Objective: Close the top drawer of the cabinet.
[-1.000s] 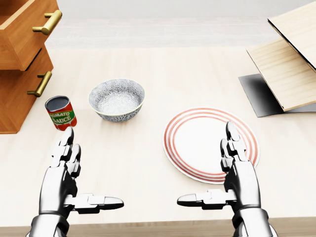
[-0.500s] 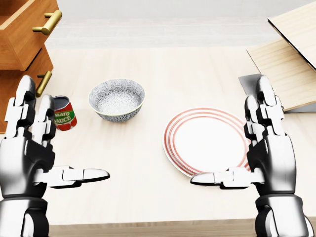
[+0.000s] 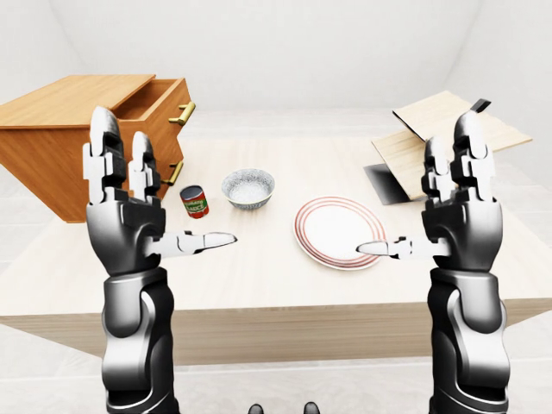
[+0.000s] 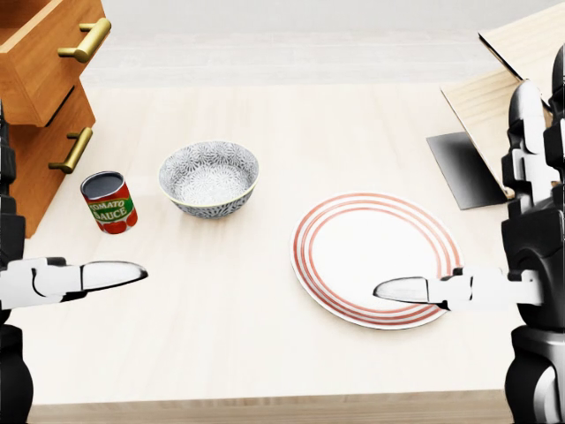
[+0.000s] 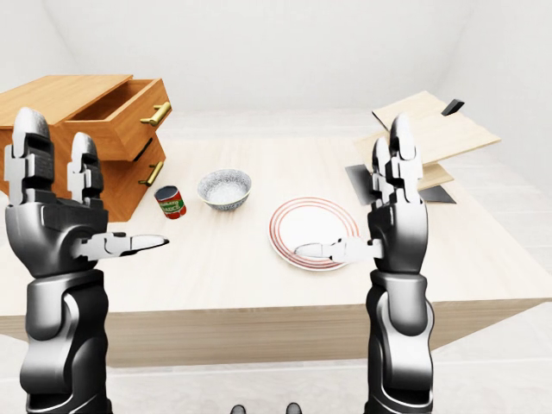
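Wooden top drawer (image 5: 121, 108) open, beyond left hand (image 3: 125, 216) fingertips.
Both hands raised, fingers spread; right hand (image 3: 461, 216) masks boards, head view crops both.

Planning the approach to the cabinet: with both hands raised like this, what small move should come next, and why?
Probably carry the left hand up-left toward the top drawer. The drawer stands pulled out of the cabinet, both hands are open and empty above the table, and the left is nearer.

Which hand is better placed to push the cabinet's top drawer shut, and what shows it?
Left, probably. The left hand is raised and open on the same side as the open top drawer; the right hand stands across the table, by the plate.
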{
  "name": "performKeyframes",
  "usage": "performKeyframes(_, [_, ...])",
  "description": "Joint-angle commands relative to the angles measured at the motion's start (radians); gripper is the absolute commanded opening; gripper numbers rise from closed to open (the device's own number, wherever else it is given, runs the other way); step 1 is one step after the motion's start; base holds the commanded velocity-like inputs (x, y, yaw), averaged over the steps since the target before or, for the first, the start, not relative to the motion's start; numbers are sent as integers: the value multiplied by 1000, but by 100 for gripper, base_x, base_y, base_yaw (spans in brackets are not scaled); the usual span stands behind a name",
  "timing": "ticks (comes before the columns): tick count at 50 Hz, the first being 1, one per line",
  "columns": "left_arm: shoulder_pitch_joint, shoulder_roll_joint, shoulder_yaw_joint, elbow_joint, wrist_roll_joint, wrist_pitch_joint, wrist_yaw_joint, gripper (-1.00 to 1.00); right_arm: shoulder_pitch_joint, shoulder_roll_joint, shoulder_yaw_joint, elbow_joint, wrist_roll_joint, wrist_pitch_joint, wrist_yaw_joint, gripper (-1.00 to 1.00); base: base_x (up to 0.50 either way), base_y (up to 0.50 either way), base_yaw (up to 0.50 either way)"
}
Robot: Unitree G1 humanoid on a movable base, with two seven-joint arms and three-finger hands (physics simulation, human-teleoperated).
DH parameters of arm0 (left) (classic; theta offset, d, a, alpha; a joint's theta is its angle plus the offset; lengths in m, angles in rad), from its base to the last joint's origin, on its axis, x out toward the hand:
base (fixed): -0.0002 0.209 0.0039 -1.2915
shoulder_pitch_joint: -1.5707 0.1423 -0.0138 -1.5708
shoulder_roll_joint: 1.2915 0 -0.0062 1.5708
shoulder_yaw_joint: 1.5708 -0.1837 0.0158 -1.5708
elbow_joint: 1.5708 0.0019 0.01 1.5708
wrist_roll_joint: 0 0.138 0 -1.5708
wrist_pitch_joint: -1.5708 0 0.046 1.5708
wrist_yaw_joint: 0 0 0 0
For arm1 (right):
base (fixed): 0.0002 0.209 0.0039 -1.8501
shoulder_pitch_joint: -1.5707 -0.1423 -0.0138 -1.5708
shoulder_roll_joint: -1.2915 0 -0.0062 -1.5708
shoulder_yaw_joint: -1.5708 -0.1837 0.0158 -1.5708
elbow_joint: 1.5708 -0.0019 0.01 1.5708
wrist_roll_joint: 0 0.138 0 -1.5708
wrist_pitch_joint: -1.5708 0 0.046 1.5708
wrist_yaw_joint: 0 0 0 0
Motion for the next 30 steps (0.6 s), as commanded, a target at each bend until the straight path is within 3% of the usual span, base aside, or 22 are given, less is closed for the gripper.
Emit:
performKeyframes(1, [-29, 40, 23, -52, -7, 0, 10, 100, -23, -13, -31, -89, 12, 0, -2, 100, 0, 0, 0])
performKeyframes(20, [-18, 28, 48, -76, -37, 0, 9, 100, -51, -28, -53, -124, 31, 0, -14, 100, 0, 0, 0])
performKeyframes(26, [-6, 38, 12, -82, -3, 0, 8, 100, -53, -32, -57, -127, 32, 0, -14, 100, 0, 0, 0])
performKeyframes(28, [-8, 21, 48, -89, -37, 0, 2, 100, -46, -30, -46, -115, 24, 0, -14, 100, 0, 0, 0])
performKeyframes(30, [-11, 25, 48, -78, -34, 0, 4, 100, -77, 17, -90, -150, 121, 0, -8, 100, 0, 0, 0])
